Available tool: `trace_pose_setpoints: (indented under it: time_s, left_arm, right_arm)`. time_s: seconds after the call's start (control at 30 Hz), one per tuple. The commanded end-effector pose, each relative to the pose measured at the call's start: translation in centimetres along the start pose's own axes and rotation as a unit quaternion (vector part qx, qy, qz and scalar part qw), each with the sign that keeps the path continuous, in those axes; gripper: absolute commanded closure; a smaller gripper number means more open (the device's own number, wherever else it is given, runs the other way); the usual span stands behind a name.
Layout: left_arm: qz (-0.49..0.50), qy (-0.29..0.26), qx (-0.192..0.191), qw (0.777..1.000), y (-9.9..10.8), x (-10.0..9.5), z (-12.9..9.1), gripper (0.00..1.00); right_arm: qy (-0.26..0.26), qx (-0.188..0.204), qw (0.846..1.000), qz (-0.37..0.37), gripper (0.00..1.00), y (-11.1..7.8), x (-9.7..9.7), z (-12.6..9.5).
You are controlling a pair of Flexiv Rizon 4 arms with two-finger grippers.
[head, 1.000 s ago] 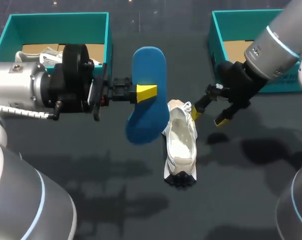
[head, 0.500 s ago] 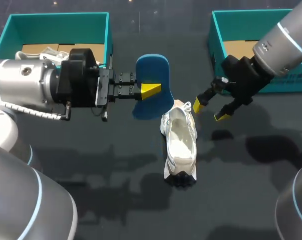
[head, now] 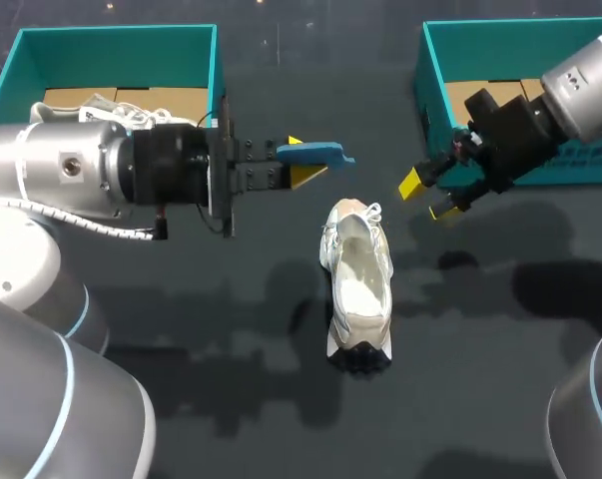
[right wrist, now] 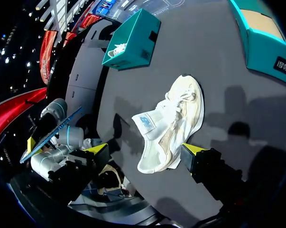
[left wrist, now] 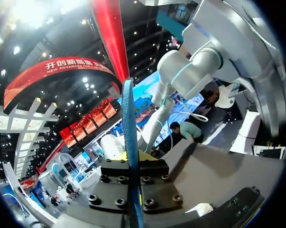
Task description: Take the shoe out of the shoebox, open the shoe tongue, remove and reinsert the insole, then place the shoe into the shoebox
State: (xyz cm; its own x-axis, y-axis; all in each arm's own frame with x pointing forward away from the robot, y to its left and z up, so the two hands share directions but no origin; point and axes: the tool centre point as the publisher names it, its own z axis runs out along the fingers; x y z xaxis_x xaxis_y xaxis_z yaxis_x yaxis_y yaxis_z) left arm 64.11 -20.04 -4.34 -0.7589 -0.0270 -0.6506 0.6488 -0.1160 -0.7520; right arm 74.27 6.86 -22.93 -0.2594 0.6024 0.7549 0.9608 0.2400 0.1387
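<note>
The white shoe [head: 358,289] lies on the dark table, toe toward the back edge, its opening facing up. My left gripper [head: 299,166] is shut on the blue insole [head: 320,153], held edge-on in the air to the left of the shoe's toe. In the left wrist view the insole [left wrist: 129,137] is a thin blue strip pinched between the fingers of that gripper [left wrist: 133,159]. My right gripper [head: 428,196] hangs open to the right of the toe, near the right shoebox. Its wrist view shows the shoe [right wrist: 169,121] below and ahead of its spread fingers [right wrist: 194,148].
A teal shoebox [head: 111,32] at the back left holds another white shoe [head: 93,104]. A second teal shoebox [head: 425,70] stands at the back right, with a cardboard floor showing. Bare table lies in front of the shoe and to both sides.
My left wrist has turned, so the insole went from broadside to edge-on. My right gripper drew back from the shoe's toe toward the right shoebox.
</note>
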Motion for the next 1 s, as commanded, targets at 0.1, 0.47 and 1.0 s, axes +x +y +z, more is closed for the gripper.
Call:
trace_pose_setpoints:
  time_s: [0.1, 0.47, 1.0]
  left_arm:
    - [0.184, -0.016, 0.007, 0.983, 2.7, 0.4, 0.5, 1.0]
    - [0.358, -0.011, 0.012, 0.934, 7.1, -0.2, 1.4, 1.0]
    - [0.363, -0.007, -0.006, 0.932, 10.5, 0.5, 1.8, 1.0]
  right_arm:
    - [0.032, -0.015, 0.999, -0.004, 0.0, 1.3, 0.2, 0.2]
    - [0.069, -0.047, 0.994, 0.069, 0.0, 2.3, 1.9, -1.9]
    - [0.127, -0.05, 0.99, 0.017, 0.0, 3.1, 3.0, -2.7]
